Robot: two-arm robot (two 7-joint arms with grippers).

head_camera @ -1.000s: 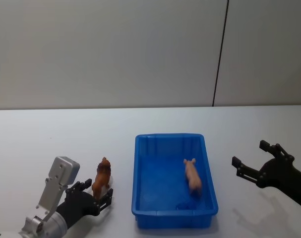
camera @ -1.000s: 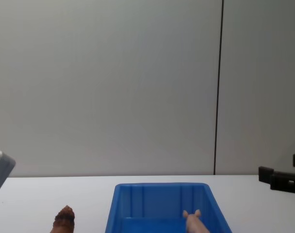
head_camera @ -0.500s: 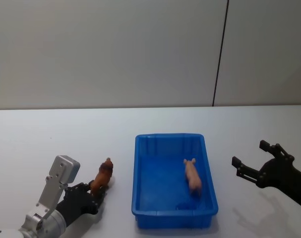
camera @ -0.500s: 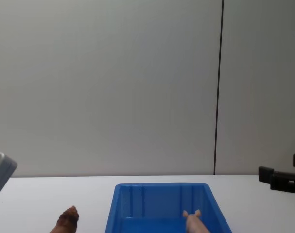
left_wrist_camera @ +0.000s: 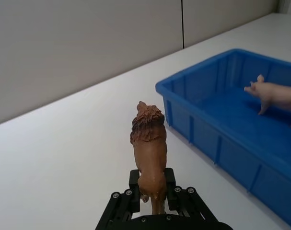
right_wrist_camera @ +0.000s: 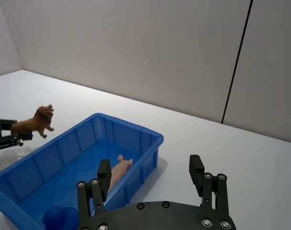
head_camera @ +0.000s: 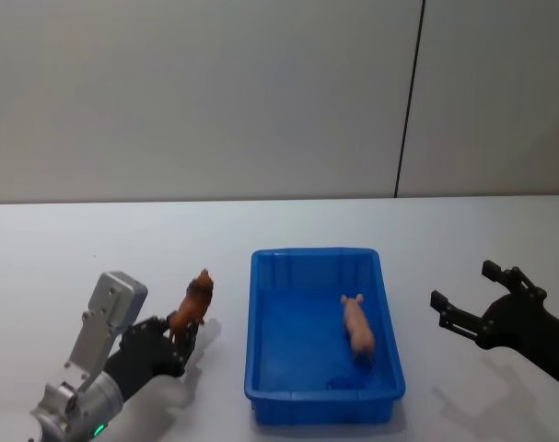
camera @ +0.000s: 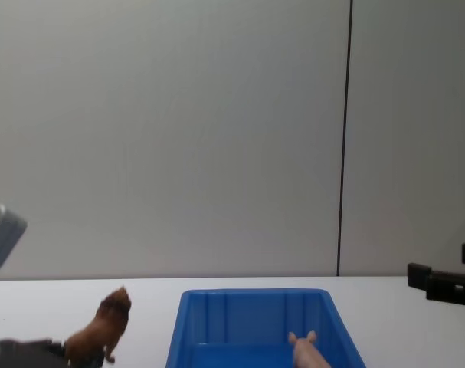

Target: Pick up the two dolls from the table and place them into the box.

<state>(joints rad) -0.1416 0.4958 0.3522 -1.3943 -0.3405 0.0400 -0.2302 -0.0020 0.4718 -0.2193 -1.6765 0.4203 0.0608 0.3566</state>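
Observation:
The reddish-brown doll [head_camera: 193, 300] [left_wrist_camera: 149, 151] [camera: 102, 328] [right_wrist_camera: 35, 124] hangs tilted above the table [head_camera: 95, 244], just left of the box, with my left gripper [head_camera: 179, 329] [left_wrist_camera: 152, 185] shut on its hind end. The pale pink doll [head_camera: 356, 329] [left_wrist_camera: 278, 96] [right_wrist_camera: 117, 173] [camera: 306, 349] lies inside the blue box [head_camera: 314, 255] [left_wrist_camera: 203, 128] [right_wrist_camera: 131, 139] [camera: 251, 294], toward its right side. To the right of the box, my right gripper [head_camera: 461, 284] [right_wrist_camera: 150, 166] [camera: 440, 284] hovers open with nothing between its fingers.
A small dark blue round thing [head_camera: 340, 382] [right_wrist_camera: 56, 218] sits in the box's near part. A grey wall with a dark vertical seam [head_camera: 408, 101] rises behind the table. White tabletop stretches beyond the box and to both sides.
My left gripper closed on the brown doll and lifted it off the table, tipping it forward and carrying it slightly toward the box. The right gripper and the pink doll have not moved.

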